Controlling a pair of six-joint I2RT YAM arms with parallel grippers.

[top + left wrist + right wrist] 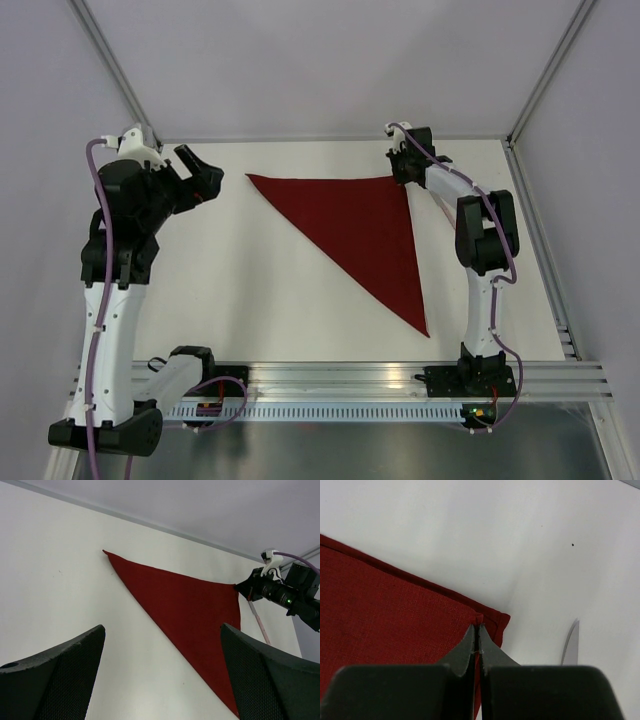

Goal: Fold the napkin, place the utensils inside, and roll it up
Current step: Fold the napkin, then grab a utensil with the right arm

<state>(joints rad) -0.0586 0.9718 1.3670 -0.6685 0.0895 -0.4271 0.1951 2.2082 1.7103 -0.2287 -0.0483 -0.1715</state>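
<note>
The plain dark red cloth napkin lies flat on the white desk. It is folded into a big triangle, with one long edge along the far side and a point reaching toward the near side. The right gripper is down at the napkin's far right corner with its two black fingers pressed tight together. It looks like they pinch the tip of the top layer there, because a tiny bit of red shows between them. The left gripper is up off the desk on the far left, its fingers wide apart and holding nothing. A slim knife with a pale pink handle, the utensil, lies on the desk just beside the napkin's right edge. The fold seems nearly done, so the job now is likely to set that corner down neatly. To do it well, the top corner should sit right on the corner below, with the edges lined up. Then the fingers should open slowly and lift straight up — a sideways tug could drag the cloth and spoil the fold. The knife is close by, so take care not to knock it.
</note>
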